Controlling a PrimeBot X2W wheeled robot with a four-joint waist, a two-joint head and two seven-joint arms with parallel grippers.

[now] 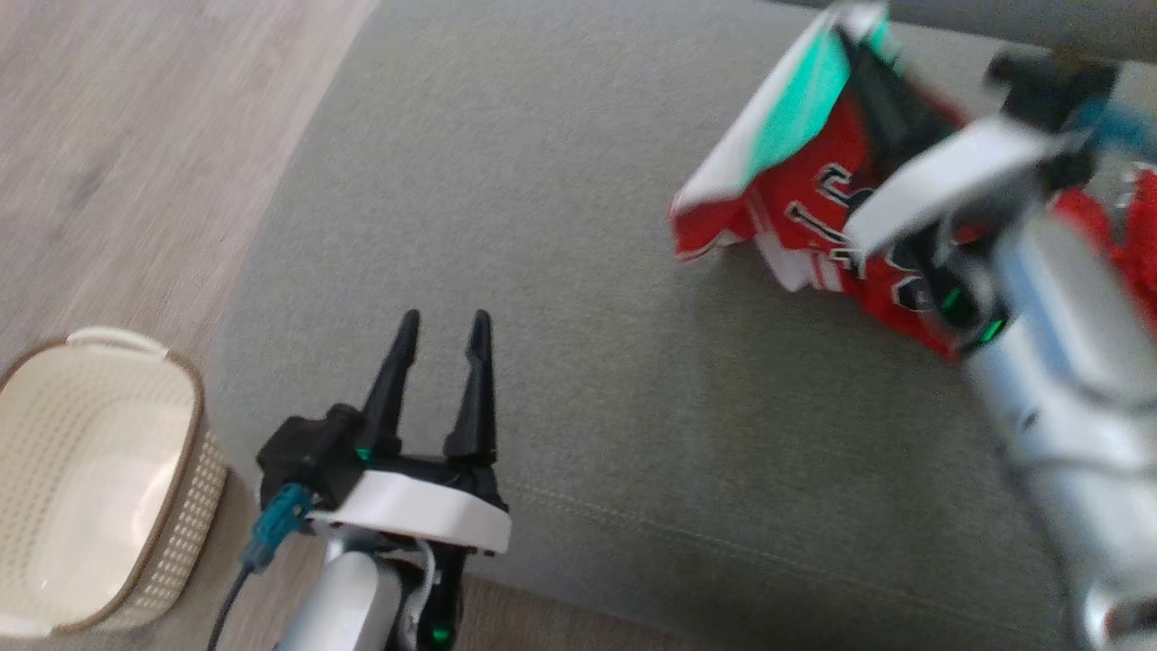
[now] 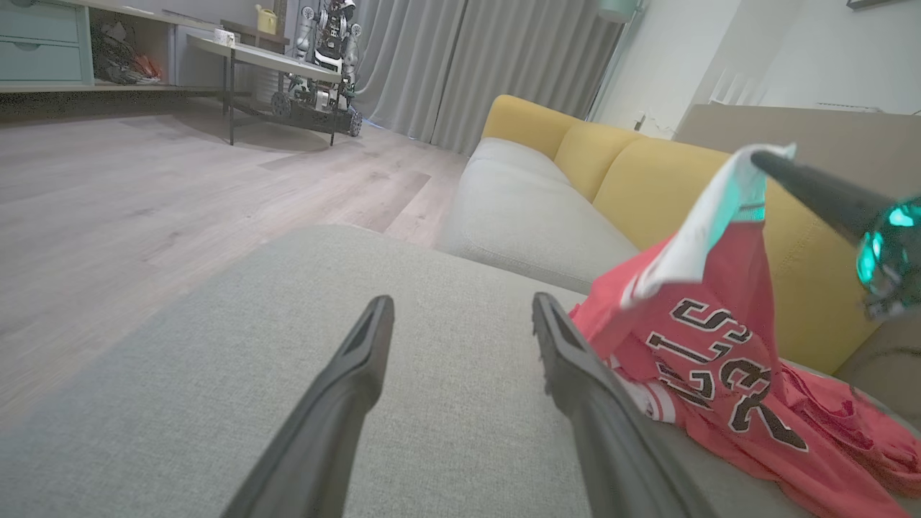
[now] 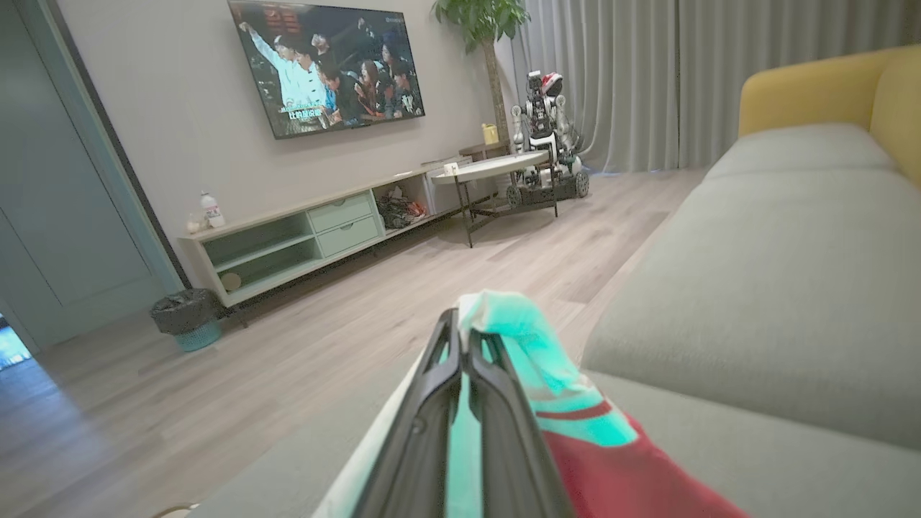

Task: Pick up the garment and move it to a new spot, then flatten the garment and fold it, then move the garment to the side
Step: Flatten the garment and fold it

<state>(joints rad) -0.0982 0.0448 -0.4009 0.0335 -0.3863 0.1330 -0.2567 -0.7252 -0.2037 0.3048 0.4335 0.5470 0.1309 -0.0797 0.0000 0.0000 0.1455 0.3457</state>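
My right tool [image 3: 460, 327] is clenched on the jersey [image 1: 800, 194]; my left tool [image 1: 445, 321] is released, well apart.
My right tool pinches the white-and-teal edge of the red jersey at the upper right of the head view. From that pinch the cloth hangs down and trails toward the lower right, its lower part bunched on the grey sofa cushion [image 1: 542, 226]. My left tool sits at the lower left, fingers spread over bare cushion; the jersey lies up and to the right of it. I judge the carry to a new spot falls to my right arm, with the bare cushion between my two tools as the room for it.
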